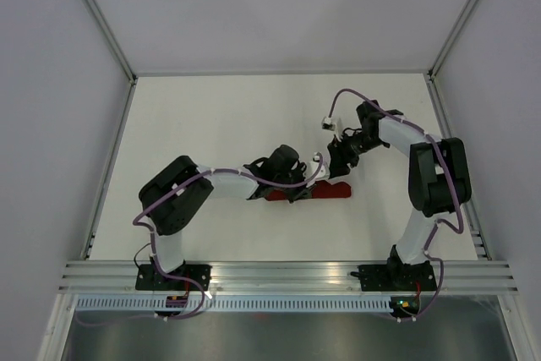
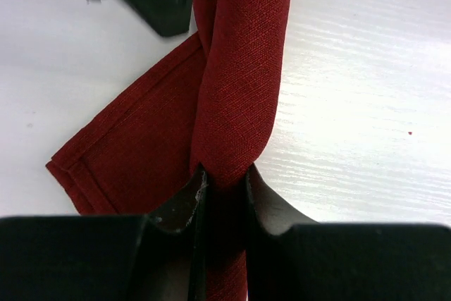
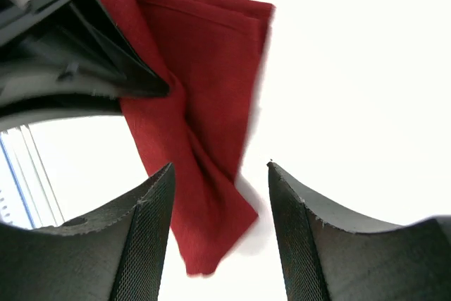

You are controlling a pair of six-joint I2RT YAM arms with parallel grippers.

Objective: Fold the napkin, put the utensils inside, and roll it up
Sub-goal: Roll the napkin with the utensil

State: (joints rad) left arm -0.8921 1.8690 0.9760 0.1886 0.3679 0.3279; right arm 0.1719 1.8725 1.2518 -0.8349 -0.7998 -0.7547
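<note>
A white tabletop seen from above, walled on three sides, with two robot arms bolted at its near edge. The left arm reaches in towards the middle. The right arm bends over from the right side.

Between them lies the napkin, dark red and already wound into a narrow roll. It rests on the tabletop just near of centre, with its long axis running left to right.

The left gripper is clamped across the roll near its left part. Its wrist camera shows both jaws pressed tight against the cloth. A flat hemmed corner of the napkin is loose and spreads out beside the roll.

The right gripper sits just behind the roll's right end, with the roll on its near side. Its jaws stand apart with nothing held. In its own camera the roll's free end lies below and between them, angled across the gap. It is judged the nearer arm to that loose end.

The left gripper's jaws, pinching the cloth close by, are the one thing crowding the approach. Nothing else shows on the tabletop nearby.

The fork is not visible in any view. Whether it lies inside the roll cannot be told.
</note>
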